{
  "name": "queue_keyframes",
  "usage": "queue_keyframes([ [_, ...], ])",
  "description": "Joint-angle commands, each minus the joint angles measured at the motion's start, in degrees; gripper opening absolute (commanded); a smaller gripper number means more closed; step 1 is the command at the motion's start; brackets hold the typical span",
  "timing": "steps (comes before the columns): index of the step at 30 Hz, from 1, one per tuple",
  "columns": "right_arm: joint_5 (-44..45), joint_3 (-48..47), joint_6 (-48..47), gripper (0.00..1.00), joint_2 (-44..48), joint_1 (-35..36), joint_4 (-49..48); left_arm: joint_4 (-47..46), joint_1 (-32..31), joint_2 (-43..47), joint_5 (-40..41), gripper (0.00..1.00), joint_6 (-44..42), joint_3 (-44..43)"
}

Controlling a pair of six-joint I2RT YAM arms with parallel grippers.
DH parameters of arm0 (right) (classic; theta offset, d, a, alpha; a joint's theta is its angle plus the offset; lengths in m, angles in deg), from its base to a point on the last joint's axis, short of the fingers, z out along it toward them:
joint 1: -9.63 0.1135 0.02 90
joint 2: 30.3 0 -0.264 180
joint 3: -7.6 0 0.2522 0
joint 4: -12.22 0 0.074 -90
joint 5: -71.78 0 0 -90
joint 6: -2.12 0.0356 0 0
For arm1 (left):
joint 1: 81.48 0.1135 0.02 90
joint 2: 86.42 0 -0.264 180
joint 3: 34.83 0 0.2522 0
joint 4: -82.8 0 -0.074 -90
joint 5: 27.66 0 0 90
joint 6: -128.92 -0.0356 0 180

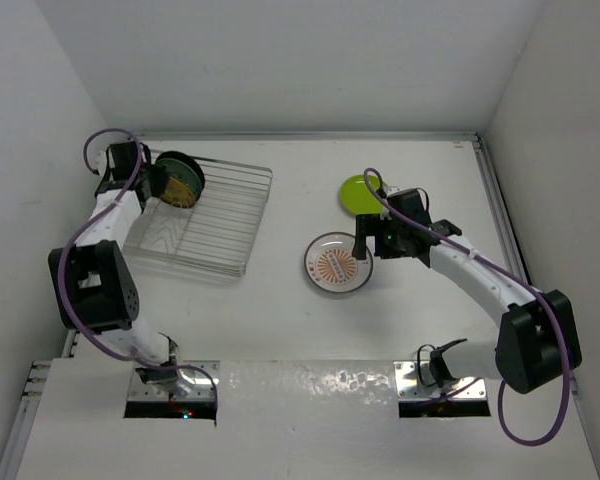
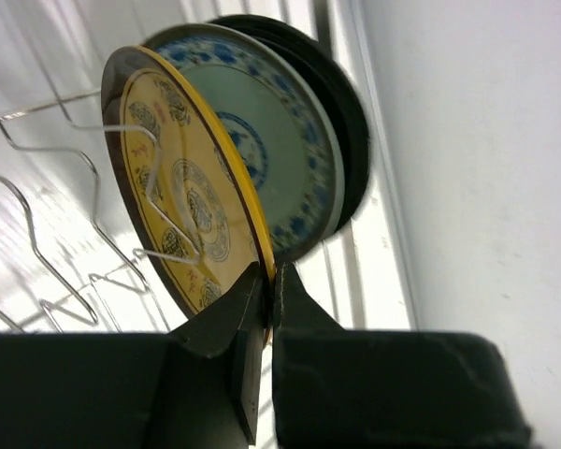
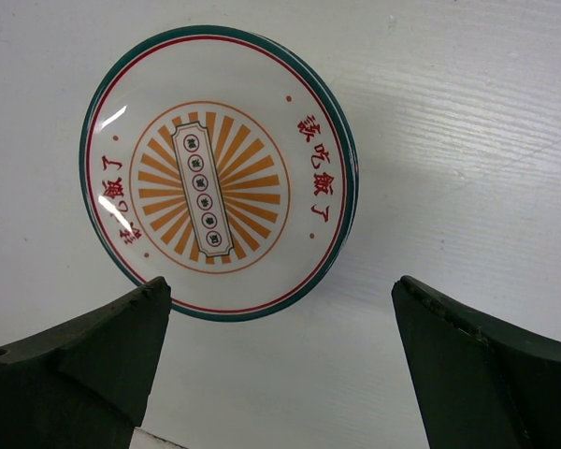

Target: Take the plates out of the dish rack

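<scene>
Left end effector [image 2: 266,285] clamps the yellow plate [image 2: 182,201], one of three racked; right end effector [image 3: 280,313] gapes; orange plate [image 3: 215,173] and green plate [image 1: 357,192] lie unloaded.

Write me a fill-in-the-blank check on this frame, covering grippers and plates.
1. The patterned plate pinched by the left gripper is mostly ____.
2. The right gripper, near the orange-centred plate, has its jaws ____.
3. The number of plates standing in the dish rack is ____.
4. The number of plates lying on the table is ____.
Missing words: yellow; open; three; two.
</scene>
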Motion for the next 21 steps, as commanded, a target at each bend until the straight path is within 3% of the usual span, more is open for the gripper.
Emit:
queue_keyframes([
  [1, 0.2, -1.6, -1.4, 0.99, 0.1, -0.2, -0.7, -3.8, 0.0, 7.1, -1.1, 0.0, 1.9, 0.4],
  [5, -0.6, -3.8, -1.7, 0.99, 0.0, -0.3, 0.9, -4.6, -0.5, 11.4, -3.0, 0.0, -1.3, -0.4],
  [10, -4.0, -8.8, 1.2, 0.99, 1.2, -0.5, 1.8, -5.4, -6.6, 17.9, -1.2, 0.0, -14.2, -3.8],
  [12, -6.1, -11.0, 3.3, 0.99, 1.8, -0.8, 0.3, -3.7, -11.1, 18.2, 2.4, 0.0, -23.9, -7.6],
  [13, -7.7, -11.8, 4.5, 0.99, 2.5, -0.9, -0.2, -2.7, -16.7, 18.1, 4.5, 0.0, -27.4, -9.0],
  [15, -9.0, -14.6, 8.1, 0.99, 3.1, -1.5, -1.8, -0.6, -21.7, 16.1, 3.9, 0.0, -37.7, -12.5],
  [18, -11.4, -16.9, 15.0, 0.99, 4.1, -4.4, -3.7, 5.6, -37.0, 12.2, 10.5, 0.0, -50.1, -15.9],
  [21, -12.7, -17.4, 21.4, 0.99, 5.1, -8.6, -5.7, 6.0, -44.3, 10.9, 12.6, 0.0, -59.4, -12.1],
])
